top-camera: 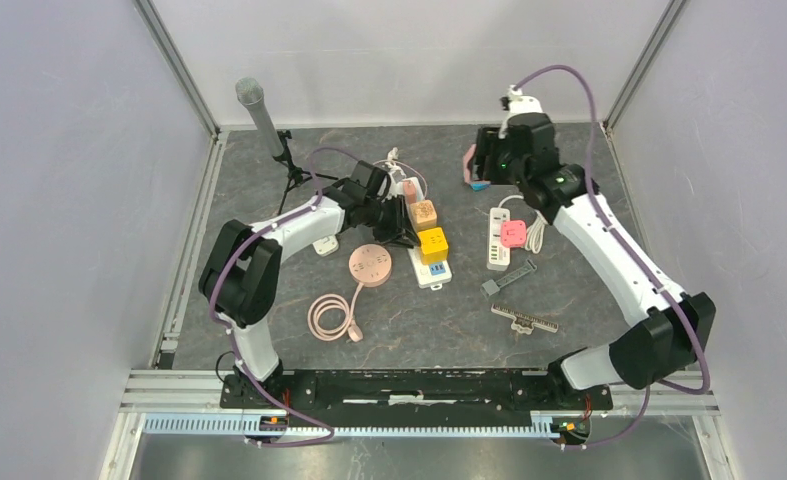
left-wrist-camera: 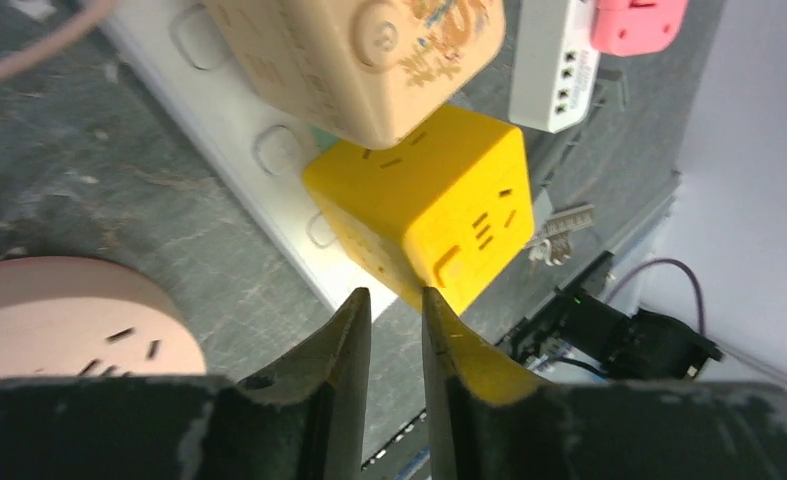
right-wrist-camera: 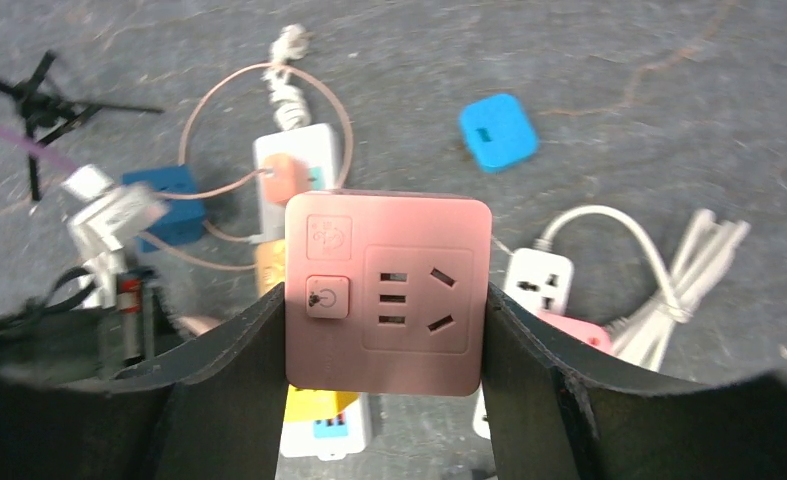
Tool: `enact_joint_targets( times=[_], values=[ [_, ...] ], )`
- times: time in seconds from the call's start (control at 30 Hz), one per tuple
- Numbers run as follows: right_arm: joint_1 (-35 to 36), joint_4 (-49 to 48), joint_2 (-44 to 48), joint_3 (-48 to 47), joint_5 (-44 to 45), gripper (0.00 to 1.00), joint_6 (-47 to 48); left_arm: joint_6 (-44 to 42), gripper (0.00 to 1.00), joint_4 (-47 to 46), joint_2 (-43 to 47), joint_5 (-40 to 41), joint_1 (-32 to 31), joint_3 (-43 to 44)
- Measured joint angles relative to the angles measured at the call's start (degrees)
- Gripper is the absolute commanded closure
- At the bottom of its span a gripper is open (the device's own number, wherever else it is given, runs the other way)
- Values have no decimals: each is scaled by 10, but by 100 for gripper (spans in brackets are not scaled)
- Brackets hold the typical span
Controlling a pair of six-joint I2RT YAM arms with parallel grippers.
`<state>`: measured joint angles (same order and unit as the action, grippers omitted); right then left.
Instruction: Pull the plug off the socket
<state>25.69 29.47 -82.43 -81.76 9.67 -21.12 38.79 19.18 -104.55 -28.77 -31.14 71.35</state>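
Over the far right of the tabletop (top-camera: 299, 330), right pincer (right-wrist-camera: 384, 350) is clamped on a pink cube plug (right-wrist-camera: 387, 292), lifted well clear of any strip, so that pull looks done. Left pincer (left-wrist-camera: 396, 330), fingers nearly together and empty, sits just beside the yellow cube plug (left-wrist-camera: 429, 215), seated with a tan cube plug (left-wrist-camera: 359, 60) on the white power strip (left-wrist-camera: 239, 140). Those look left; round pink socket (left-wrist-camera: 59, 310) crowds the approach.

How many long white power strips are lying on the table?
2. One strip lies at the centre, under the yellow cube; the other strip lies to its right. More may be hidden.
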Motion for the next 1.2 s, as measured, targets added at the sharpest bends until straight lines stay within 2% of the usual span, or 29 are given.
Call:
enact_joint_targets(
  times=[0.27, 0.47, 0.5, 0.63, 0.83, 1.0, 1.13, 1.2],
  values=[
    [-143, -50, 13, 80, -91, 100, -5, -45, 31, 81, 37, 81, 5, 33],
    [-220, -134, -73, 105, -212, 100, -32, -65, 2, 68, 201, 144, 5, -12],
    [-227, -147, -90, 105, -226, 100, -36, -67, 0, 64, 231, 157, 5, -21],
    [-249, -182, -190, 71, -284, 96, -47, -72, 0, 48, 310, 203, 5, -51],
    [-271, -175, -351, -101, -321, 89, -38, -73, 0, 61, 327, 270, 5, -65],
    [-287, -175, -400, -163, -337, 82, -35, -80, 0, 77, 326, 310, 5, -65],
    [-295, -177, -420, -168, -351, 76, -35, -81, 0, 83, 307, 323, 6, -64],
    [-297, -178, -427, -165, -355, 70, -35, -81, 0, 87, 290, 323, 7, -64]
  ],
)
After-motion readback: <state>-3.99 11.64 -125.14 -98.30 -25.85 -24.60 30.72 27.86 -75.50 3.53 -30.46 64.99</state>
